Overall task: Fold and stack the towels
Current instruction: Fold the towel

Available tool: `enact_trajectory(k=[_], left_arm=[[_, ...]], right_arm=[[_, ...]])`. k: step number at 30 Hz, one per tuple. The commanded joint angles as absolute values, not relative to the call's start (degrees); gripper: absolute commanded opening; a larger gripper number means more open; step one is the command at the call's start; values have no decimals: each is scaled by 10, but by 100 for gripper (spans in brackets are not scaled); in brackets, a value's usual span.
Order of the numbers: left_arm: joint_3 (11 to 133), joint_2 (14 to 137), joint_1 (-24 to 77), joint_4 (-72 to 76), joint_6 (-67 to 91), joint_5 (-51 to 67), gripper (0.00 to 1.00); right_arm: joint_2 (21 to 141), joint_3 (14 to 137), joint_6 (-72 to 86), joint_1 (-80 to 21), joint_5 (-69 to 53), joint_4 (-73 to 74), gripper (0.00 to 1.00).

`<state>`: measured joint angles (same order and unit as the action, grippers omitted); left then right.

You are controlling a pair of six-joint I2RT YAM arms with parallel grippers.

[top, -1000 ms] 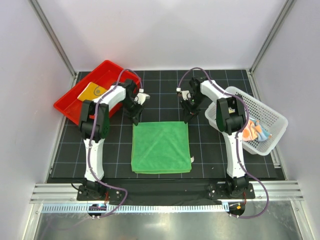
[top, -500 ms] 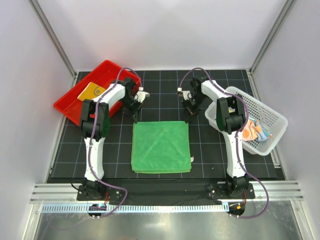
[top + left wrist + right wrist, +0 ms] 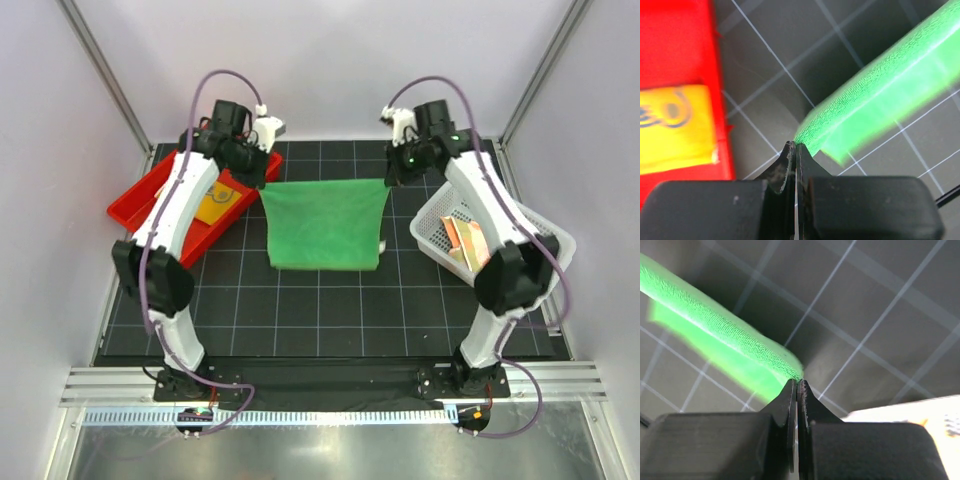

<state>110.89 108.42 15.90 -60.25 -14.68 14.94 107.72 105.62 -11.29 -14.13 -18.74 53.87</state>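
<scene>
The bright green towel (image 3: 323,224) hangs lifted above the black gridded mat, held by its two far corners. My left gripper (image 3: 262,182) is shut on its far left corner (image 3: 812,131). My right gripper (image 3: 388,181) is shut on its far right corner (image 3: 785,361). The towel's near edge hangs lower, towards the mat. The yellow-orange towel (image 3: 214,202) with grey lettering lies in the red tray (image 3: 134,202); it also shows in the left wrist view (image 3: 675,127). The pastel-striped towel (image 3: 466,240) lies in the white basket (image 3: 540,235).
The red tray (image 3: 682,45) sits at the back left of the mat, the white perforated basket at the right. White walls and metal posts close in the back and sides. A metal rail runs along the near edge (image 3: 320,385).
Both grippers closed on the green towel's far corners and rose up and back, lifting it off the mat. Both arms now stretch high over the back of the mat.
</scene>
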Motion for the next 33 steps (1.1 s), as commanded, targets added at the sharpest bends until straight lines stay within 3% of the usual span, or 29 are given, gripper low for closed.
enact_trajectory(k=[1,10,17,22,33], left_arm=[[1125,1023,162,-600,-139,102,0],[1050,875,192,-549,-129,100,0],[1032,824,236,-615,-112,85,0],[941,729,283,-617,-80,84,0],[769,570,322,-578,19,215,0]], right_arm=[[958,1030,-84,-138,-118,467,1],[798,959,-70,-156,-82,414,1],[699,905,-48,-168,-98,469,1],[573,823,-3,-214,-96,473,1],[388,647,86,-248,-173,502,1]])
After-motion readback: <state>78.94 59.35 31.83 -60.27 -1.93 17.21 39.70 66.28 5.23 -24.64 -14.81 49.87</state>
